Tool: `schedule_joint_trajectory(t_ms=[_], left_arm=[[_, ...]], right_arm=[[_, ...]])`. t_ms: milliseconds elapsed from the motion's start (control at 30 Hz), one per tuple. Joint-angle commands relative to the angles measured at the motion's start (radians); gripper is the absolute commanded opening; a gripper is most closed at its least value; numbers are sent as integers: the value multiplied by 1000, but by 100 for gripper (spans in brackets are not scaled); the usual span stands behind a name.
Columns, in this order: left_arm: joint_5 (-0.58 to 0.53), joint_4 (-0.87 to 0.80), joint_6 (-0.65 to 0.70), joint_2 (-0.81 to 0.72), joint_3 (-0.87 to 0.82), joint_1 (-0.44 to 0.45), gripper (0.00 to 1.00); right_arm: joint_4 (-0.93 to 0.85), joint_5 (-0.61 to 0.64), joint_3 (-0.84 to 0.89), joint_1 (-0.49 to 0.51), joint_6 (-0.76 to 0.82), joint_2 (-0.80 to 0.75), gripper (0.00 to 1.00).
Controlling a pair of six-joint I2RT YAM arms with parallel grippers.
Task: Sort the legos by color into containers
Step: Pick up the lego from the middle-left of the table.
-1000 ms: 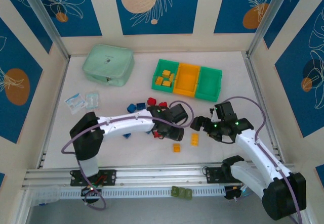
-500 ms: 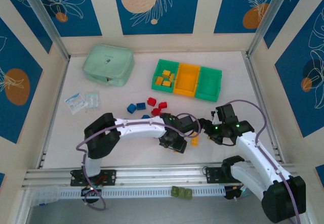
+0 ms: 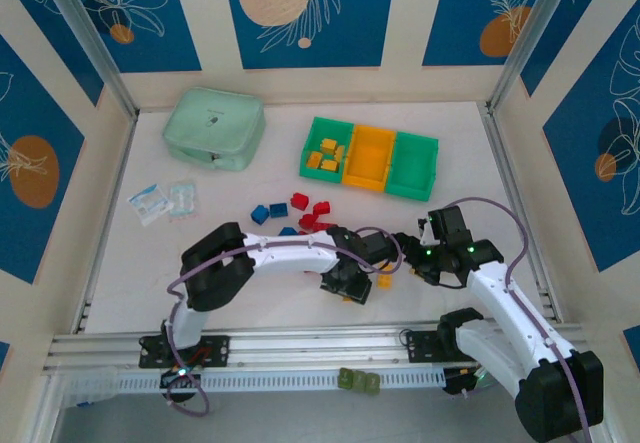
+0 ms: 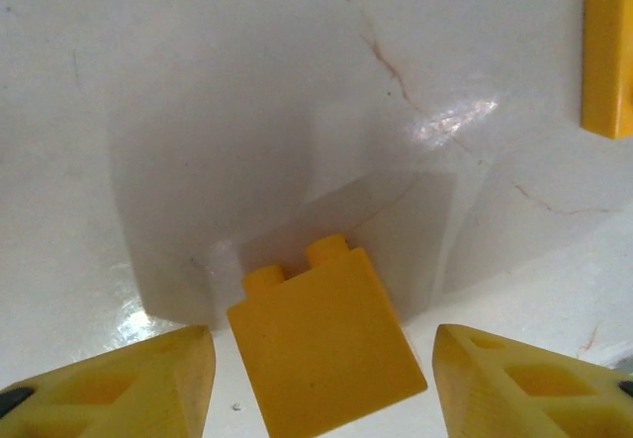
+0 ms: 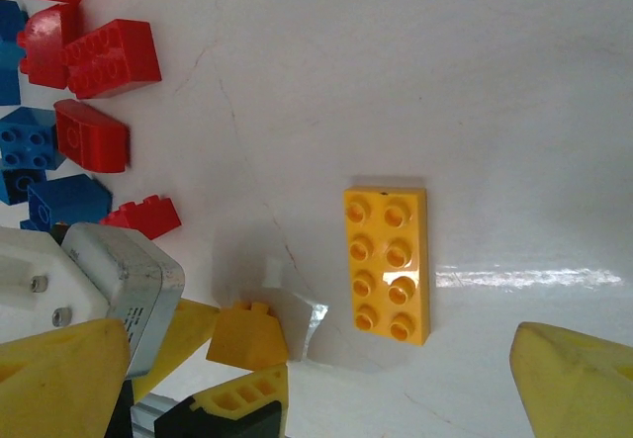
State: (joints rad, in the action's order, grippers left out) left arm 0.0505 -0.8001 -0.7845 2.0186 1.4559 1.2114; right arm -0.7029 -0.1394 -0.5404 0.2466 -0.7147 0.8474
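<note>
Left gripper: the left gripper (image 3: 347,285) is low over the near middle of the table (image 3: 230,188). Its jaws are apart and it grips nothing.
Left fingers: in the left wrist view, the yellow fingers (image 4: 129,384) stand on either side of the small yellow brick (image 4: 318,334). A thin gap of table shows on both sides.
Small yellow brick: it lies on the table between the left jaws, its 2 studs pointing away from the camera. The right wrist view shows it (image 5: 247,336) just beside the left fingertips.
Long yellow brick (image 3: 384,282): a 2 by 4 brick (image 5: 388,263) lies flat, studs up, just right of the left gripper.
Right gripper: the right gripper (image 3: 403,248) is spread wide and empty. It hovers near the long yellow brick, with its fingers (image 5: 572,379) well apart.
Red bricks: a loose cluster (image 3: 310,208) sits just far of the left arm.
Blue bricks: these (image 3: 268,212) are beside the red ones, on their left.
Left green bin: this bin (image 3: 322,123) holds about 5 yellow bricks (image 3: 326,153).
Orange bin: this bin (image 3: 368,160) sits between the 2 green ones, and no brick shows inside.
Right green bin: this bin (image 3: 413,168) shows no brick inside.
Mint case: the case (image 3: 213,128) is at the far left.
Clear packets: 2 packets (image 3: 162,201) lie near the left wall.
Olive blocks: these (image 3: 358,382) sit on the near rail.
</note>
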Motion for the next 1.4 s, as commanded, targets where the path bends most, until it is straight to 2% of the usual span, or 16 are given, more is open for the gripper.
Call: schedule_joint_trajectory(t_ms=[0,133,400,733,867,1067,1200,1367], left_arm=[[-27,-26,-1,22,19,9,57],[-31,-13,-7,13,5,8,48],[-73,-26,-1,-29,-8,5,37],[-156,12,13,-197,-60,-52,34],[-187,2,58,-251,-58,-120,34],[-252,4,182,-288,35,-264,34],[-248,43,251,-238,138,-369,34],[-267,114,301,-106,287,-451,33]], right_arm=[[-2,-35,15,-9,6,-7,99],[-3,-33,15,-11,9,-8,99],[8,-39,13,-14,16,-4,99],[26,-62,-31,-11,29,-1,99],[60,-66,-57,2,36,18,99],[127,-52,-137,35,50,106,99],[171,-47,-201,49,57,181,99],[214,-35,-263,48,57,256,99]])
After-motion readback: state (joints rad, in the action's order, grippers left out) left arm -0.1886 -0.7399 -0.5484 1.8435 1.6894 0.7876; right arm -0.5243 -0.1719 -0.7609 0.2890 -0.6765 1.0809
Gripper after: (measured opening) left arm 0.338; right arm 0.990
